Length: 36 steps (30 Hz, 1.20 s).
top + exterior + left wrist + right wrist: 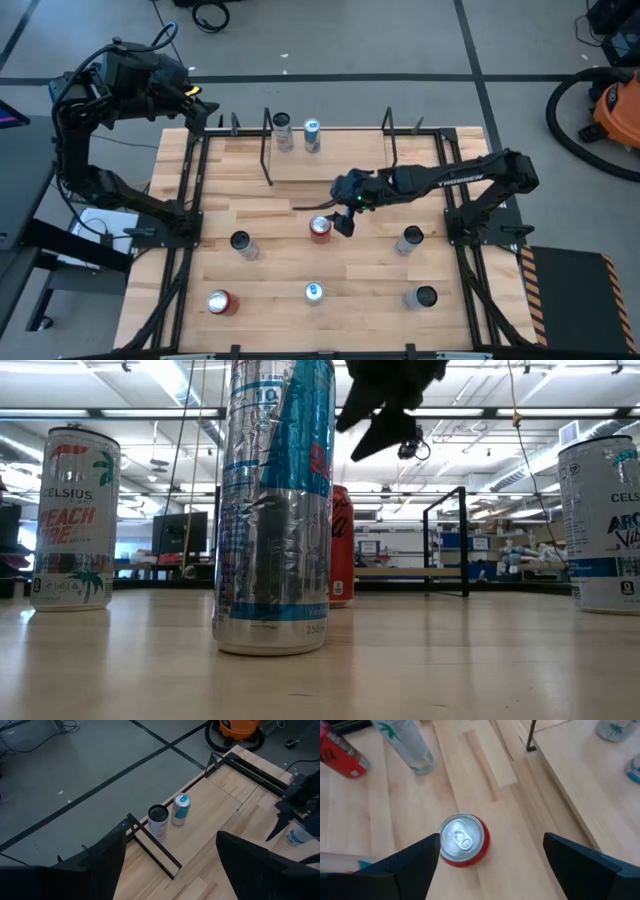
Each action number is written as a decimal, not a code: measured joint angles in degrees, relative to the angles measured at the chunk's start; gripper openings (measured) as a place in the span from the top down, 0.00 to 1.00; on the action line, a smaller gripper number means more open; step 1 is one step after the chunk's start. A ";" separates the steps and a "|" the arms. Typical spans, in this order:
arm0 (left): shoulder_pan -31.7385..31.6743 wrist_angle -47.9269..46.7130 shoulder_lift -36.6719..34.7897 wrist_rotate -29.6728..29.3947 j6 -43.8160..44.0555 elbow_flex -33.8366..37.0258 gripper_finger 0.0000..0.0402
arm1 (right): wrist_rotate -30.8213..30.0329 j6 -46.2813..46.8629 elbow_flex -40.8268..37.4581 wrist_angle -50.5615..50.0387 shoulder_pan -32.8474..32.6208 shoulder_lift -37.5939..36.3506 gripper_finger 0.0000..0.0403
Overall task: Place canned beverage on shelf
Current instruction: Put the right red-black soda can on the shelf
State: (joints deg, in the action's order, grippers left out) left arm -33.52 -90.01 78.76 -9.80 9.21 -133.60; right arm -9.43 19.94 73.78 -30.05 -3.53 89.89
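Near the middle of the butcher-block tabletop stands a red can, upright, its silver lid and pull tab plain in the right wrist view. Just above it hangs the right gripper, fingers spread wide and holding nothing; the can sits between and below the two dark fingers without touching them. The arm behind it carries white lettering, too small to read with confidence.

Toward the far edge is the shelf, a light wooden board between thin black rod end frames. Two cans stand on it near its left end: a white can with a dark top and a blue-and-silver can just beside it. The left wrist view shows the same pair side by side on the board.

Other cans are scattered on the table: a dark-topped one to the left, a red one at the near left, a blue-and-silver one near the front, and two pale ones on the right. From table height, the left can reads "CELSIUS PEACH VIBE", and the right-edge can shows "CELS" and "ARC".

The left gripper waits beyond the table's far left corner, its fingers parted and empty.
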 joint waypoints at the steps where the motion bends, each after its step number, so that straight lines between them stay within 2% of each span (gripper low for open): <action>1: 0.00 -0.01 -0.01 0.00 -0.11 0.00 0.22 | 0.00 -0.22 -1.10 2.04 -0.14 0.00 0.10; 8: 0.00 -0.01 0.00 0.00 -1.36 0.00 0.22 | -0.44 -1.32 -6.61 8.77 -0.20 0.00 0.10; 20: 0.00 -0.01 0.00 0.00 -0.87 0.02 0.22 | -1.33 -9.98 -13.95 20.80 -2.09 0.00 0.10; 26: 0.01 -0.01 0.00 0.00 -0.87 0.01 0.22 | -3.08 -12.57 -16.68 26.34 -2.73 0.00 0.10; 36: 0.01 0.03 -0.80 0.00 -0.59 1.86 0.22 | -2.26 -15.48 -18.93 30.88 -4.14 0.95 0.10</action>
State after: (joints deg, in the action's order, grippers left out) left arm -33.50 -89.98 77.96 -9.80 8.62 -131.74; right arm -11.69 4.46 54.85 0.83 -7.66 90.83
